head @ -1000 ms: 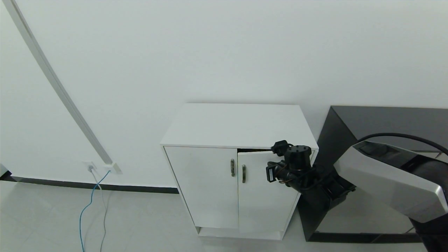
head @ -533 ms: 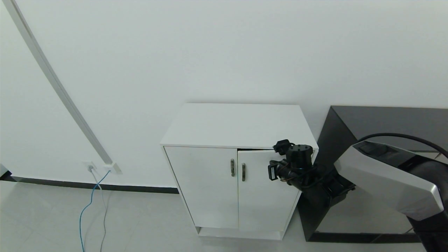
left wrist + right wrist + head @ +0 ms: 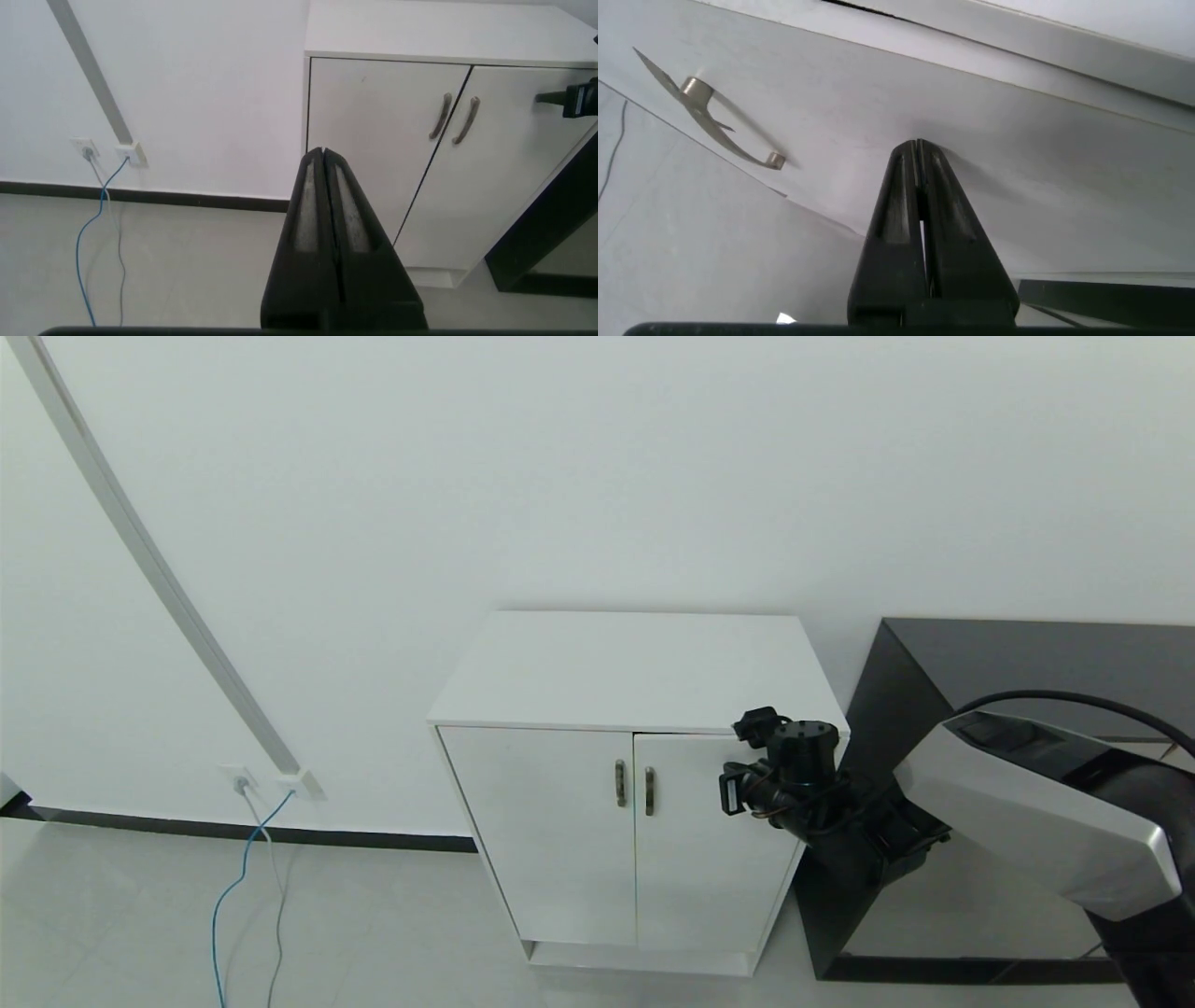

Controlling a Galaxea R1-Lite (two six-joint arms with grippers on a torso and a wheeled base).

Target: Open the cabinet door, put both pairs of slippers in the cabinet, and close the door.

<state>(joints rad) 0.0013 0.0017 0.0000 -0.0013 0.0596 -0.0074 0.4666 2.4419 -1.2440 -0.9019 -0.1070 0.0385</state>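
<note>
the right gripper is resting its clenched, empty tips against the right door of the cabinet, which is standing against the wall just beside a black unit. a thin dark slit is showing along the door's top edge, so i am judging the closing push is best going straight and gentle, nearer the handle than the hinge, until the panel is sitting flush with its neighbour. the left gripper is hanging well back, pinched closed on nothing. the doors are hiding the inside, so whether the slippers are lying there i cannot tell; in the head view the wrist is covering the contact point
</note>
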